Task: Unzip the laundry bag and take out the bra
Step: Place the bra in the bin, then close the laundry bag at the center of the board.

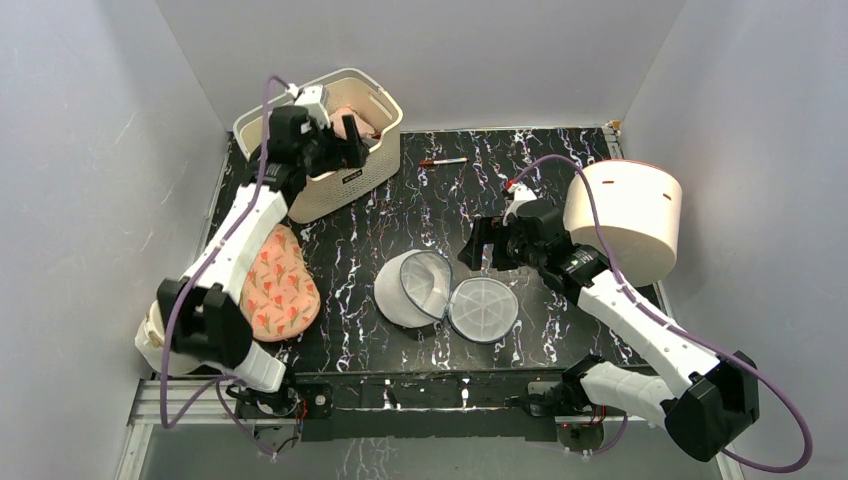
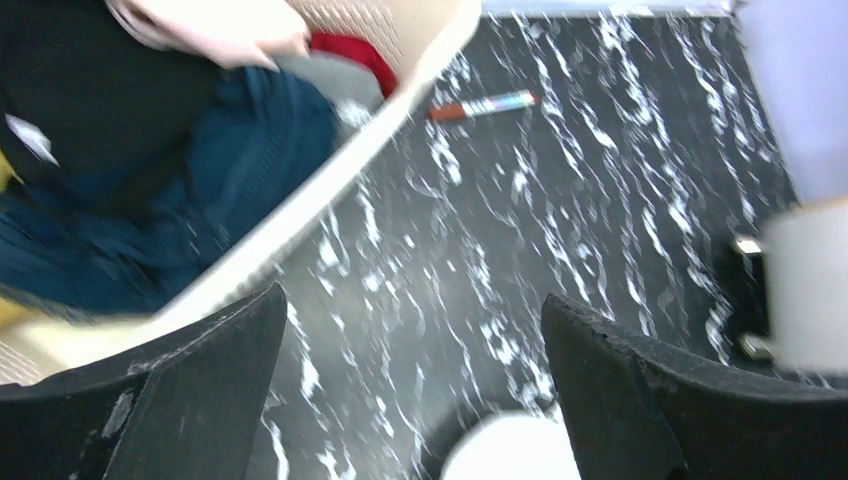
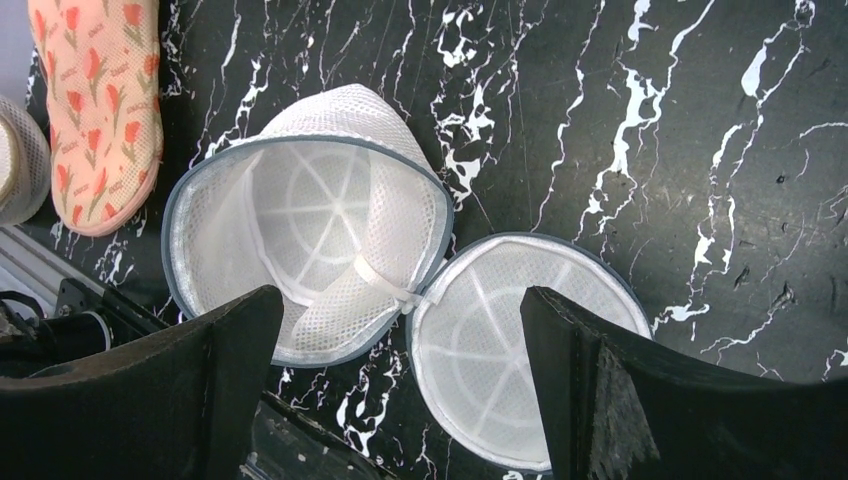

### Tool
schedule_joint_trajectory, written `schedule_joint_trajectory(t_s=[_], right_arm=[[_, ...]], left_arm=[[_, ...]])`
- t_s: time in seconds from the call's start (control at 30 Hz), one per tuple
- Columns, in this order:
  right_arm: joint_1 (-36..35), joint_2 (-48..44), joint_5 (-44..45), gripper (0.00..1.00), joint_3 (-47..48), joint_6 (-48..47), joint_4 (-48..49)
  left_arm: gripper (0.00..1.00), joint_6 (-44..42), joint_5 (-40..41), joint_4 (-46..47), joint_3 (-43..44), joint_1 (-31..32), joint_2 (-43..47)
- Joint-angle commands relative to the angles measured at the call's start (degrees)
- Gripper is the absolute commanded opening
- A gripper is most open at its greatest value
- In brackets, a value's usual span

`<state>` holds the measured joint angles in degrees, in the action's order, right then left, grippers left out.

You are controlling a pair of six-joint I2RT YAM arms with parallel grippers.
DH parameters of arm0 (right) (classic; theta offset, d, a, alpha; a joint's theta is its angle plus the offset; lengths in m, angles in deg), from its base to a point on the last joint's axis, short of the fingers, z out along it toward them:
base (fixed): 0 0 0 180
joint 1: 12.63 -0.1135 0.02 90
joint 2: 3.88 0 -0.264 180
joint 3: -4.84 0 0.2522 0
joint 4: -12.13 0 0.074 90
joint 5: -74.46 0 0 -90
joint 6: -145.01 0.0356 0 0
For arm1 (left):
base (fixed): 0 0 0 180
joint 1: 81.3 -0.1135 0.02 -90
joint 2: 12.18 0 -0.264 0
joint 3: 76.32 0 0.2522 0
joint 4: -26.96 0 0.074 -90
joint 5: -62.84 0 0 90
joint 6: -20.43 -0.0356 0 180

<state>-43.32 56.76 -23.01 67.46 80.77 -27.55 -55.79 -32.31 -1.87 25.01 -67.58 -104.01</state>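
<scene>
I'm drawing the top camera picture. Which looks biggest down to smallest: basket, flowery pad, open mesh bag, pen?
1. basket, clearly the largest.
2. mesh bag, spread open, and pad: too alike to rank.
3. pen, by far the smallest.

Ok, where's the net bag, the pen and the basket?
laundry bag (image 3: 300,215): right wrist view, inner mesh of the deeper half.
pen (image 2: 485,105): left wrist view, middle of its barrel.
basket (image 1: 345,185): top view, its front wall.
</scene>
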Motion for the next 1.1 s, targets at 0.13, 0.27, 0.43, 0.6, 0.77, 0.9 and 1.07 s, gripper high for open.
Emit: schedule_joint_trajectory(t_s=[0.13,0.27,0.43,0.6,0.77,0.9,1.07], right_arm=[[0.2,-2.9,0.3,0.89,-1.7,-0.7,3.9],[0.2,-3.3,1.4,0.89,-0.3,-1.9,3.2],[0.2,-4.5,4.5,0.89,3.5,-5.0,2.6],[0.2,-8.6,8.7,0.89,6.4,-7.1,3.1],[0.2,-14.4,12.1,0.91,6.8,-8.4,4.4],[0.2,-18.8,14.9,0.93,6.9,-9.0,4.5],[0.2,-25.0,17.6,0.98,6.2,-9.4,5.8]], left_arm=[[0.99,10.6,-21.2,4.8,-27.2,0.0,20.5],[0.98,10.0,-23.6,0.7,-29.7,0.2,26.2],[0.98,13.9,-24.9,1.9,-31.1,0.7,30.0],[0.98,20.6,-23.1,10.3,-36.6,7.8,31.5],[0.98,18.0,-10.9,10.1,-34.0,21.7,27.1],[0.98,15.0,-2.6,11.1,-33.1,31.1,24.2],[0.98,9.7,10.8,10.0,-31.2,46.2,19.5]])
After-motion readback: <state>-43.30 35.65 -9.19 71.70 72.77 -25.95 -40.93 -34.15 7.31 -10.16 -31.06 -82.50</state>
